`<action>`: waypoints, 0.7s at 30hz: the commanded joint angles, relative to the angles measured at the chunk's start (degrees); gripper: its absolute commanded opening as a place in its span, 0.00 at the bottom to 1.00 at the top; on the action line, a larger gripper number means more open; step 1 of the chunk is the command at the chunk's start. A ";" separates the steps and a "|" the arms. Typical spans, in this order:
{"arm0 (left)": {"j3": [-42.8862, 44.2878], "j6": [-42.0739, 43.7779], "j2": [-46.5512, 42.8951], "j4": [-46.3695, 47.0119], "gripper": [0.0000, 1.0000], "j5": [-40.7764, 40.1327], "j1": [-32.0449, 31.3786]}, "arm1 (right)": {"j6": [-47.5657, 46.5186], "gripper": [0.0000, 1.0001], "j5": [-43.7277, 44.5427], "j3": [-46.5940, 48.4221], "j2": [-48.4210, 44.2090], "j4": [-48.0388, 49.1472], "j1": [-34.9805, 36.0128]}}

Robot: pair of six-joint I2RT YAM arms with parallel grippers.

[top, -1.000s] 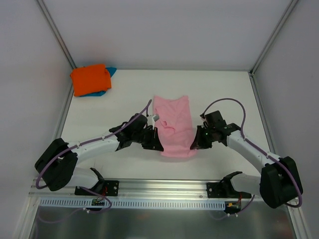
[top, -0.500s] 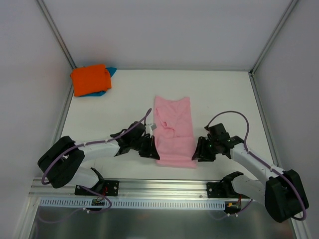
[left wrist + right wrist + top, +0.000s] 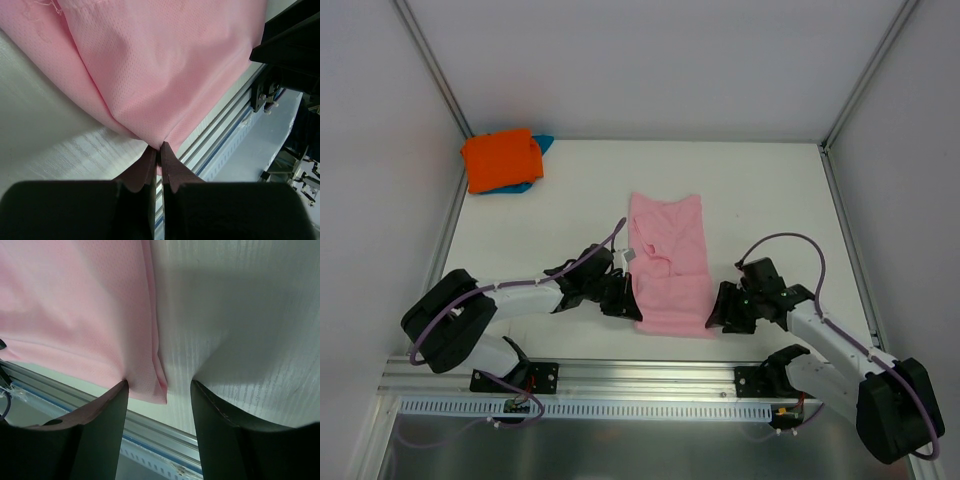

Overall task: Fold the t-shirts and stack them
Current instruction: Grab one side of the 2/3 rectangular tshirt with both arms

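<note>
The light pink t-shirt (image 3: 668,265) lies as a long folded strip in the middle of the table. At its near left corner my left gripper (image 3: 632,305) is low, and the left wrist view shows it (image 3: 160,147) shut on a pinch of the pink cloth (image 3: 165,65). My right gripper (image 3: 712,315) is at the near right corner. It (image 3: 159,385) stands open there, with the corner of the pink cloth (image 3: 75,305) lying flat between its fingers, held by nothing. The bright orange t-shirt (image 3: 501,158) is folded on top of the teal-blue one (image 3: 542,145) at the far left corner.
The aluminium rail (image 3: 650,375) with the arm bases runs along the near edge, just on the near side of both grippers. White walls and slanted frame posts (image 3: 435,70) close the table in on three sides.
Both grippers drew the pink shirt's near edge toward the rail and lowered it. The right gripper then opened and let go of its corner; the left stays shut.
</note>
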 commanded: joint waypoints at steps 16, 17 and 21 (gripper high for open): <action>2.28 -0.14 2.13 1.45 0.00 1.37 0.17 | 6.94 0.47 -1.40 -6.41 -0.47 6.89 2.14; 2.37 -0.14 2.22 1.45 0.00 1.28 0.17 | 7.12 0.41 -1.49 -6.68 -0.47 7.16 2.32; 2.19 -0.14 2.31 1.45 0.00 1.19 0.17 | 8.09 0.15 -1.75 -7.29 0.76 8.65 2.84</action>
